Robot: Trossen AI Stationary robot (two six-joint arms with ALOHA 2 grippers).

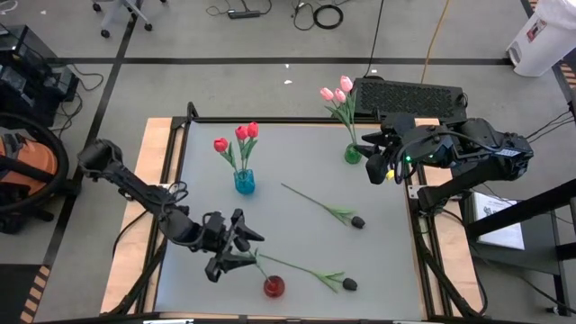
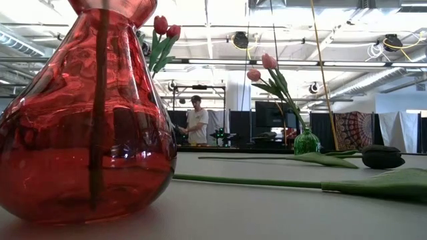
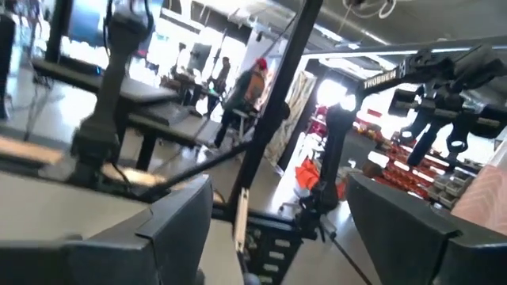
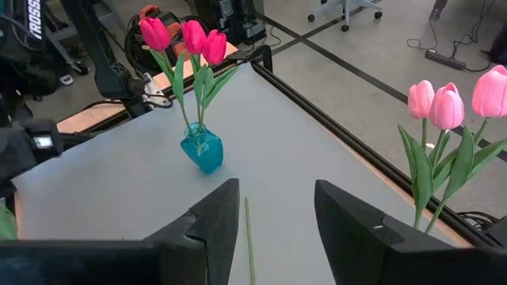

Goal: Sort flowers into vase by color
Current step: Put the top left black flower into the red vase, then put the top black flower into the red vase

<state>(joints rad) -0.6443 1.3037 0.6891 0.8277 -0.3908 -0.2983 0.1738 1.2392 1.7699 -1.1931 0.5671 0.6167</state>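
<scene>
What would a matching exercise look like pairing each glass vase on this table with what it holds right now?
Column one:
1. small blue glass vase
2. small green glass vase
3. round red glass vase

Column two:
A. three pink tulips
B. one thin green stem
C. three red tulips

Pairs: 1-C, 2-A, 3-B.

red tulips (image 1: pixel 241 136) upright, blue vase | pink tulips (image 1: pixel 337 93) green vase | black tulips (image 1: pixel 357 221) flat, maybe two

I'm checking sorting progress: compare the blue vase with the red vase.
The blue vase holds three upright red tulips; the red vase shows just one stem inside. The blue vase stands mid-table, the red vase at the near edge beside the left tool. Both are upright glass.
</scene>
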